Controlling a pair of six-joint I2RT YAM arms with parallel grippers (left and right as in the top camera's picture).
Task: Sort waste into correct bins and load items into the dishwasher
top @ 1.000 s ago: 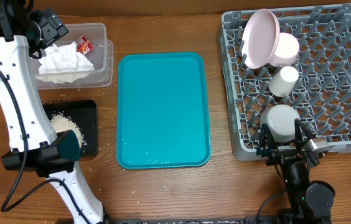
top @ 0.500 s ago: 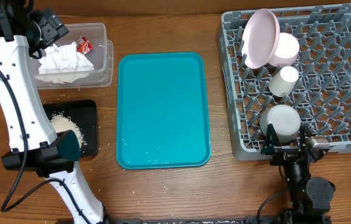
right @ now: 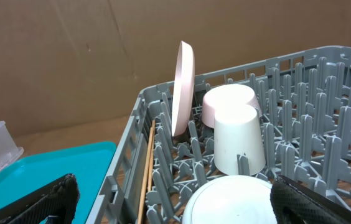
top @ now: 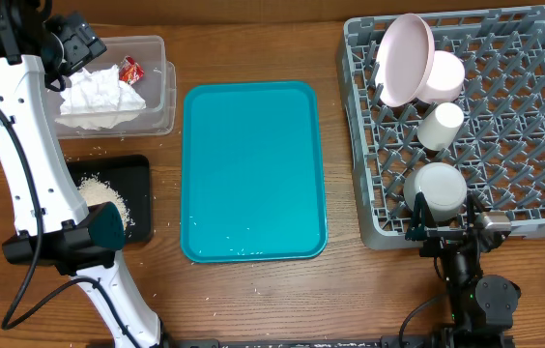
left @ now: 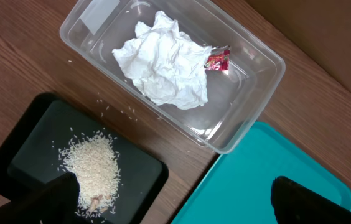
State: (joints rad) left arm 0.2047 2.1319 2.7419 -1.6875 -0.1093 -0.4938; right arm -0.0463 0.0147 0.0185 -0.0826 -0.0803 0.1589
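Waste is seen in two containers on the left of the wooden table (top: 350, 290). A crumpled white paper tissue (top: 99, 97) and a small red snack wrapper (top: 131, 70) are contained in the clear plastic rectangular tub (top: 163, 92), the wrapper just beside the tissue. A heap of whitish rice-like crumbs (top: 99, 193) is held in the shallow black rectangular tray (top: 135, 174), placed just in front of the tub; a few stray grains are scattered on the wood nearby. The teal rectangular serving tray (top: 253, 169) is located between these containers and the large square grey plastic dish rack (top: 533, 116). Four items are loaded in the rack's left part: the large round light pink plate (top: 405, 58) is stood on edge near the far-left corner, the smaller light pink bowl (top: 446, 75) is propped just beside it, the small white tumbler cup (top: 440, 126) is set among the pegs in front of the pink bowl, and the greyish-white bowl (top: 439, 188) is seated near the front wall. A thin tan stick (right: 145, 168) is lodged along the inside of the left wall. The left gripper (left: 174, 183) is positioned above the tub and black tray, fingers spread wide, nothing between them. The right gripper (right: 174, 186) is positioned at the rack's front wall, just short of the bowl, released and grasping nothing.
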